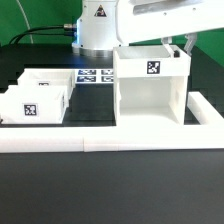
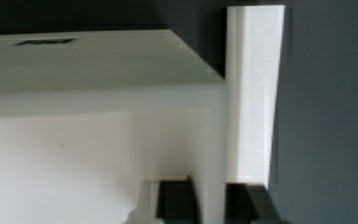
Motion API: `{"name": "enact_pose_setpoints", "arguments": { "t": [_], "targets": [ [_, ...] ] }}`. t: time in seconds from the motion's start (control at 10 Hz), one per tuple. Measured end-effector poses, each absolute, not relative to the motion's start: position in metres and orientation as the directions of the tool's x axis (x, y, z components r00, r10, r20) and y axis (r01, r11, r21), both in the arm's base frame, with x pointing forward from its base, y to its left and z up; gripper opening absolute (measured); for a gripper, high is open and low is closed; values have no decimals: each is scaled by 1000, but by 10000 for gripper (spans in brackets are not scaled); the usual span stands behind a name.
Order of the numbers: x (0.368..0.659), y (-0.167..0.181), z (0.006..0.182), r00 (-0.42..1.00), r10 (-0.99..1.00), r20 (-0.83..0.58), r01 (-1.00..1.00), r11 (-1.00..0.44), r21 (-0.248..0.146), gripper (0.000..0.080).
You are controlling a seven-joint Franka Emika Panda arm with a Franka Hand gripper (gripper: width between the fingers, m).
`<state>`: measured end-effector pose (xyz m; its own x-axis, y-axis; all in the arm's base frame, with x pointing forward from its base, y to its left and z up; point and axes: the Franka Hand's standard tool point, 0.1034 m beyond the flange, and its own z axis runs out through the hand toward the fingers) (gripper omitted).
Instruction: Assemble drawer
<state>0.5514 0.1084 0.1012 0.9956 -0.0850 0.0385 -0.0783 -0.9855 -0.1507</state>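
Nearest in the exterior view, a long white rail (image 1: 100, 141) is laid across the black table (image 1: 110, 190), just in front of the drawer case (image 1: 150, 95). At the exterior view's right the rail is turned back alongside the case.

The drawer case, a tall white box open at the top as it stands, is set upright on the table directly behind that rail. 1 marker tag is shown on its inner far wall.

To the exterior view's left of the case, and apart from it, 2 smaller white open boxes are placed on the table. The front drawer box (image 1: 32, 106) is set partly before the rear drawer box (image 1: 50, 78), and a tag is carried on each.

Behind the case the marker board (image 1: 95, 74) is seen flat on the table, and beyond that the robot base (image 1: 97, 25).

The end effector (image 1: 183, 47) is positioned at the top of the case's far right corner. In the wrist view the thin edge of the case's side wall is seen pinched by it, with 1 dark finger (image 2: 172, 202) pressed on either side.
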Motion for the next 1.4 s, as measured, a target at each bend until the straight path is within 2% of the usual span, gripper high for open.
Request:
{"name": "enact_pose_setpoints", "arguments": {
  "t": [0.4,0.5,0.7,0.9,1.4],
  "targets": [
    [555,108,102,957,-290,21,-283,-945,-162,45],
    [560,103,100,911,-412,17,-402,-897,-181,46],
    [572,98,101,846,-534,5,-523,-831,-191,48],
    [581,96,104,718,-696,-29,-686,-699,-201,48],
    [583,98,105,550,-832,-81,-826,-526,-205,48]
  ]
}}
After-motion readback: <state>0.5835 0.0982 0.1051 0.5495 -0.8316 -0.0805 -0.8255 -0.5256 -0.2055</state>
